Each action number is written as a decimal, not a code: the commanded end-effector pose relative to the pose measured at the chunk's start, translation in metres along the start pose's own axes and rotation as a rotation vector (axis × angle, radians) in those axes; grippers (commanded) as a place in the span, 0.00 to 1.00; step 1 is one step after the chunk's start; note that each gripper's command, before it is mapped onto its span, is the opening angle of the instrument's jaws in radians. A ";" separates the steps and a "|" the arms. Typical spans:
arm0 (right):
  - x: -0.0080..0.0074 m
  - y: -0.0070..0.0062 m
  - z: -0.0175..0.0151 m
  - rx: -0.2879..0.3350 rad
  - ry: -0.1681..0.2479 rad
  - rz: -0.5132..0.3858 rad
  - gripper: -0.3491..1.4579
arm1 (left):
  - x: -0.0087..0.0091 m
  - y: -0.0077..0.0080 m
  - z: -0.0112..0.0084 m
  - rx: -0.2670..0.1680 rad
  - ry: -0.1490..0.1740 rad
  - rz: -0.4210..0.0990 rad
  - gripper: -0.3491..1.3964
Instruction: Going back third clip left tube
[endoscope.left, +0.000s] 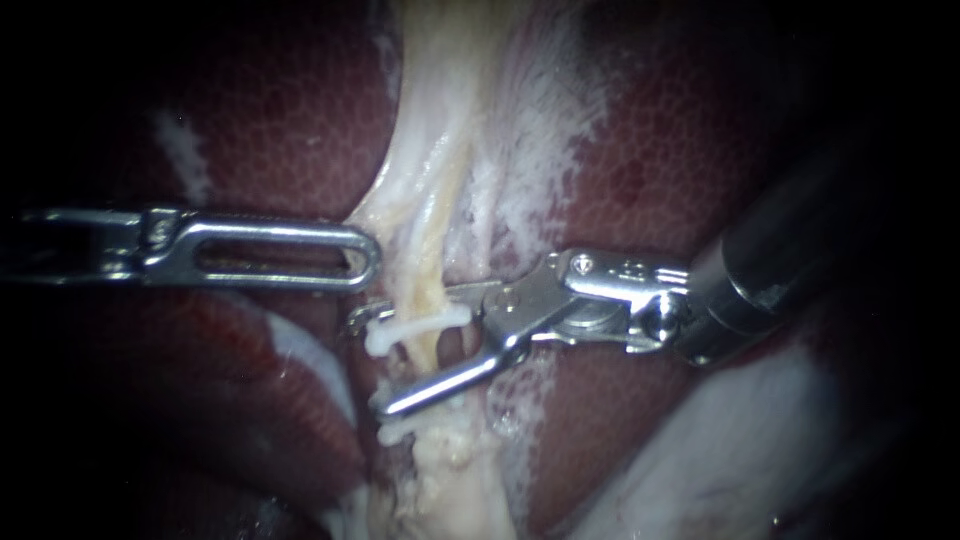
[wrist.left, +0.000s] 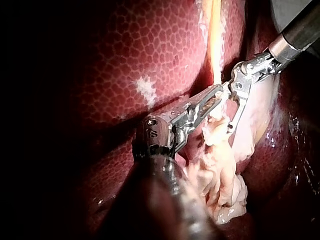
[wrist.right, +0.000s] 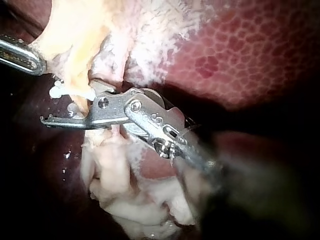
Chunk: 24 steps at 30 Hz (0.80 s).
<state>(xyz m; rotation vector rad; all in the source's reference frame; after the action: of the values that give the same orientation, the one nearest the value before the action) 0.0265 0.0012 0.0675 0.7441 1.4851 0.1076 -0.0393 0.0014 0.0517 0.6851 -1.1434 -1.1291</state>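
A pale yellowish tube (endoscope.left: 432, 290) runs down between the dark red liver lobes. Three white clips sit across it, one higher (endoscope.left: 412, 327) and two lower (endoscope.left: 397, 431). My right instrument (endoscope.left: 372, 362) comes in from the right; its jaws stand open astride the tube, around the upper clip, and grip nothing. In the right wrist view those jaws (wrist.right: 62, 107) lie beside the white clips (wrist.right: 57, 91). My left instrument (endoscope.left: 368, 255) comes in from the left, its slotted jaws shut on the pale tissue at the tube's edge (endoscope.left: 385, 215); the left wrist view shows the same hold (wrist.left: 219, 94).
Mottled red liver (endoscope.left: 680, 140) lies on both sides of the tube. Frayed white tissue (endoscope.left: 530, 150) spreads right of the tube. A ragged pale lump (wrist.left: 220, 170) hangs below the clipped stretch. The right instrument's thick shaft (endoscope.left: 770, 260) fills the right side.
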 end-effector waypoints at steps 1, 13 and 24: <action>0.0000 0.0001 -0.0002 -0.001 -0.001 -0.020 0.50 | 0.0000 0.0000 0.0000 0.000 0.000 0.000 0.00; -0.0006 0.0005 -0.0039 -0.026 -0.004 -0.029 0.50 | 0.0000 0.0000 -0.0001 0.001 0.001 0.000 0.00; 0.0007 -0.0011 -0.0086 -0.106 -0.009 -0.018 0.52 | 0.0000 0.0001 -0.0003 0.002 0.001 0.000 0.00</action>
<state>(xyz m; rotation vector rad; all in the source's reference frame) 0.0178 0.0040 0.0669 0.6434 1.4629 0.1741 -0.0389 0.0014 0.0516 0.6863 -1.1433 -1.1276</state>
